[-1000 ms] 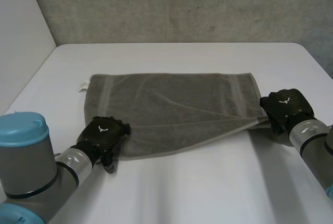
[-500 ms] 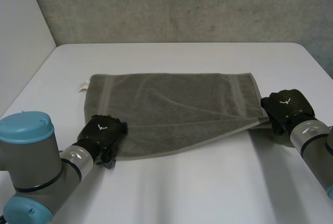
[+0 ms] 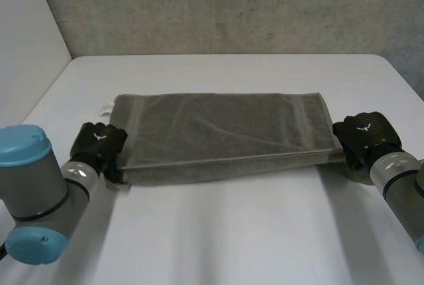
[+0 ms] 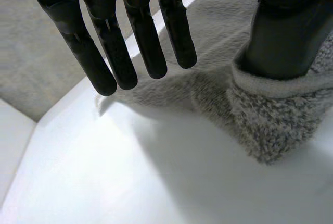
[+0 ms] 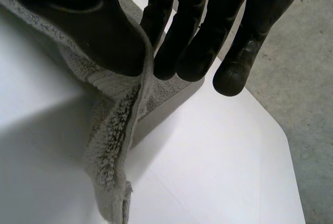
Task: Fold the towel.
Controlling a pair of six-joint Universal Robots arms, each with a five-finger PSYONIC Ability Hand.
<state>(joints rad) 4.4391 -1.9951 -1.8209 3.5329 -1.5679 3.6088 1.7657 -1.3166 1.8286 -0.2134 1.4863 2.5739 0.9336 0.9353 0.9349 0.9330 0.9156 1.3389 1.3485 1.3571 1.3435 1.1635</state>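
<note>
Towel (image 3: pixel 218 132) lies as a long band across the middle of the worktop (image 3: pixel 232 238), apparently doubled lengthwise, with one hand at each near corner, probably so the layers stay aligned and taut. Right hand (image 3: pixel 366 136) sits low at the near-right corner; in its wrist view, thumb (image 5: pixel 88 26) and fingers (image 5: pixel 192 36) pinch the towel's edge between them. Left hand (image 3: pixel 98 143) rests at the near-left corner with fingers (image 4: pixel 140 36) straight and spread above the worktop. Its thumb (image 4: pixel 281 26) is set into the bunched corner, with nothing pinched.

Left robot hand (image 3: pixel 99 142) shifted outward to towel (image 3: pixel 218 132) left edge; near edge now straight, prob. pulled taut.
</note>
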